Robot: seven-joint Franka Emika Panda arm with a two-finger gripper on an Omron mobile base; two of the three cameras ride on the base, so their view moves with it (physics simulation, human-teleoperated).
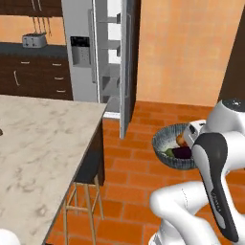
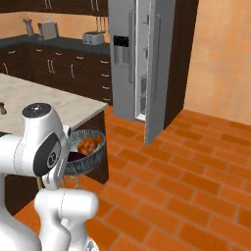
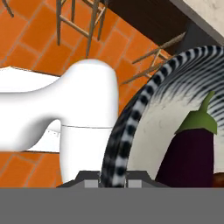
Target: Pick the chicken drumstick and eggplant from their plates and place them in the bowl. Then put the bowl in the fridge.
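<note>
Right now the gripper (image 3: 113,181) has its 2 fingers pinched tight on the rim of the bowl (image 3: 131,127), one finger (image 3: 89,181) outside the striped edge and the other inside it. The bowl hangs in the air off the end of the arm, well above the orange brick floor (image 1: 143,191), with nothing under it.

Inside the bowl lies the eggplant (image 3: 192,153), dark purple with its green cap pointing up toward the far rim in the hand view. Next to it sits the chicken drumstick (image 2: 88,145), orange-brown and glossy, touching or almost touching the eggplant.

From the left base view the bowl (image 1: 174,146) sits just in front of the arm's white wrist, between the robot and the fridge (image 1: 105,52). The fridge door stands open, edge-on, showing white shelves inside. It is well apart from the bowl.

To the left runs a pale marble counter (image 1: 38,153) with a wooden stool (image 1: 88,191) tucked at its end. A toaster (image 1: 34,40) rests on the dark back counter.
</note>
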